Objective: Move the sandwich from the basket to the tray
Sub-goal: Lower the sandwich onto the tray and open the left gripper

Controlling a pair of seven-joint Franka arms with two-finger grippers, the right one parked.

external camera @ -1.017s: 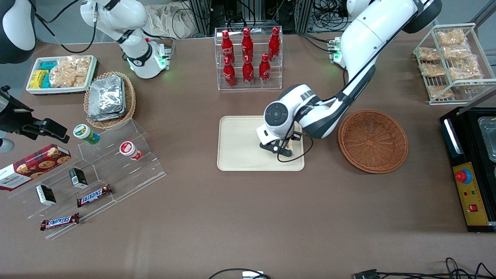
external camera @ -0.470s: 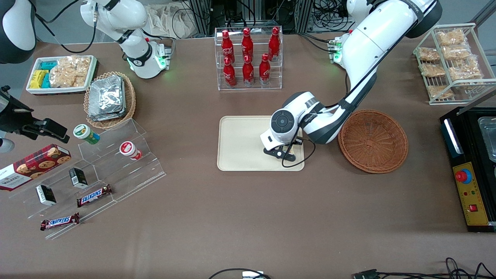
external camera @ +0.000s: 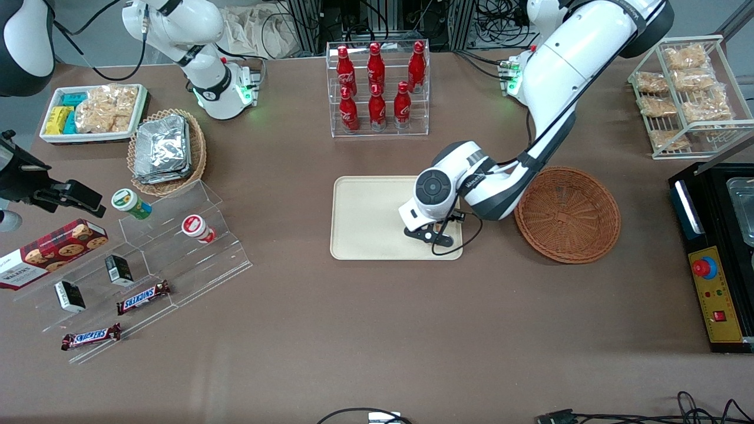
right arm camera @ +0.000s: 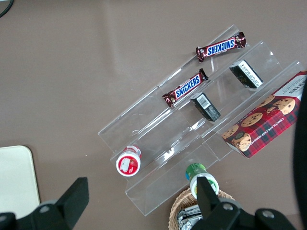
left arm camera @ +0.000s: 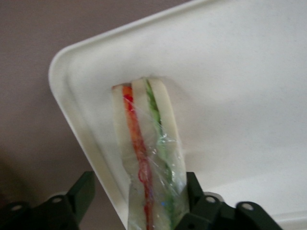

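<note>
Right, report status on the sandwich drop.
Gripper over tray corner, open. Sandwich standing on edge on tray, one finger beside it. Basket empty. Nothing in the way.

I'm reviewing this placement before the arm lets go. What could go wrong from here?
The sandwich stands on its narrow edge on the tray, so it may topple once freed. It sits close to the tray's rim and corner, so a tip could carry it partly over the edge. Its loose plastic wrap touches one finger of the gripper, whose jaws look open, and may drag it when the arm rises.
</note>
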